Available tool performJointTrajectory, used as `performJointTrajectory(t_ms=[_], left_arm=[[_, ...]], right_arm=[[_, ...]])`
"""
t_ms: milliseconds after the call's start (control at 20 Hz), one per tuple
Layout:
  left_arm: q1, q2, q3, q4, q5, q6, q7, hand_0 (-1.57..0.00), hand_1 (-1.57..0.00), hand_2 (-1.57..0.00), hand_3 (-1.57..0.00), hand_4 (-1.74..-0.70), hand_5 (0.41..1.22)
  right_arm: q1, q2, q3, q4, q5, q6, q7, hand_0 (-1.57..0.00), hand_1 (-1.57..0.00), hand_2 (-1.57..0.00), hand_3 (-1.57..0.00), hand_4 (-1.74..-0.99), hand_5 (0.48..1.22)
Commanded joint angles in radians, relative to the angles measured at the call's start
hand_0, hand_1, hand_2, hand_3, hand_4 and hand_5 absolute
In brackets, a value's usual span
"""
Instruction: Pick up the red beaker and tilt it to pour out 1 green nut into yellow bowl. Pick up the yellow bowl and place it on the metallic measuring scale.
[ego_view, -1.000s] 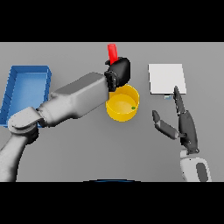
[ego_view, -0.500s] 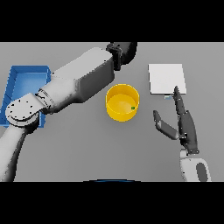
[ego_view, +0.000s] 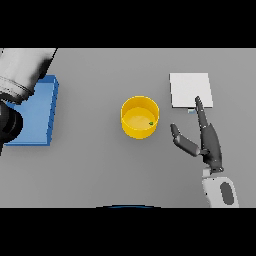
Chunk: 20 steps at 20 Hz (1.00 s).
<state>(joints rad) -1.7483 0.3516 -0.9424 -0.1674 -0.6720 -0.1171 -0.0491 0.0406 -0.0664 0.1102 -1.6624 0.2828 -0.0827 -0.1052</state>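
The yellow bowl (ego_view: 140, 117) stands in the middle of the table with one small green nut (ego_view: 151, 123) inside, near its right wall. The metallic measuring scale (ego_view: 190, 90), a pale square plate, lies at the back right. My right hand (ego_view: 209, 141) rests open just right of the bowl, fingers straight and pointing toward the scale, thumb spread toward the bowl, touching neither. Of my left arm (ego_view: 24, 71) only the white and grey upper part shows at the far left; its hand is out of the picture. No red beaker is visible.
A blue tray (ego_view: 36, 114) sits at the left edge, partly covered by my left arm.
My left arm has swung from above the bowl to the far left, taking its hand and the red beaker out of view. The bowl is uncovered. The right hand has moved slightly left and forward.
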Motion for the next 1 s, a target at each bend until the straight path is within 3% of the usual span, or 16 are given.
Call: performJointTrajectory(t_ms=[0,100,250,400,550,650,800,950], left_arm=[[0.0,0.017,0.058,0.026,0.067,0.013,0.016,-1.57,-1.57,-1.57,-1.42,-1.74,1.221],[0.016,0.069,0.149,0.077,0.189,0.044,0.054,-1.57,-1.57,-1.57,-1.39,-1.74,1.221],[0.088,0.144,0.268,0.14,0.366,0.098,0.063,-1.57,-1.57,-1.57,-1.48,-1.74,1.221],[0.183,0.19,0.334,0.18,0.491,0.178,0.098,-1.57,-1.57,-1.57,-1.52,-1.74,1.221],[0.253,0.206,0.389,0.223,0.597,0.238,0.195,-1.57,-1.57,-1.57,-1.55,-1.74,1.221],[0.282,0.215,0.432,0.238,0.669,0.277,0.219,-1.57,-1.57,-1.57,-1.56,-1.74,1.221],[0.341,0.217,0.475,0.267,0.747,0.296,0.21,-1.57,-1.57,-1.57,-1.46,-1.74,1.221],[0.391,0.186,0.526,0.313,0.818,0.326,0.169,-1.57,-1.57,-1.57,-1.37,-1.74,1.221]], right_arm=[[0.001,-0.005,0.001,-0.001,0.008,-0.002,-0.011,0.0,0.0,0.0,0.0,-1.144,0.633],[-0.007,0.009,-0.004,0.004,-0.028,0.012,-0.018,0.0,0.0,0.0,0.0,-1.129,0.625],[-0.005,0.019,-0.011,0.012,-0.083,0.045,-0.046,0.0,0.0,0.0,0.0,-1.083,0.625],[0.016,0.0,-0.013,-0.002,-0.1,0.07,-0.056,0.0,0.0,0.0,0.0,-1.106,0.642],[-0.011,-0.006,-0.016,0.018,-0.105,0.078,-0.056,0.0,0.0,0.0,0.0,-1.148,0.663],[-0.012,-0.014,-0.015,0.012,-0.106,0.086,-0.054,0.0,0.0,0.0,0.0,-1.165,0.672],[0.005,-0.013,0.0,0.021,-0.079,0.08,-0.08,0.0,0.0,0.0,0.0,-1.188,0.696],[-0.005,-0.014,0.0,0.01,-0.072,0.071,-0.06,0.0,0.0,0.0,0.0,-1.194,0.703]])
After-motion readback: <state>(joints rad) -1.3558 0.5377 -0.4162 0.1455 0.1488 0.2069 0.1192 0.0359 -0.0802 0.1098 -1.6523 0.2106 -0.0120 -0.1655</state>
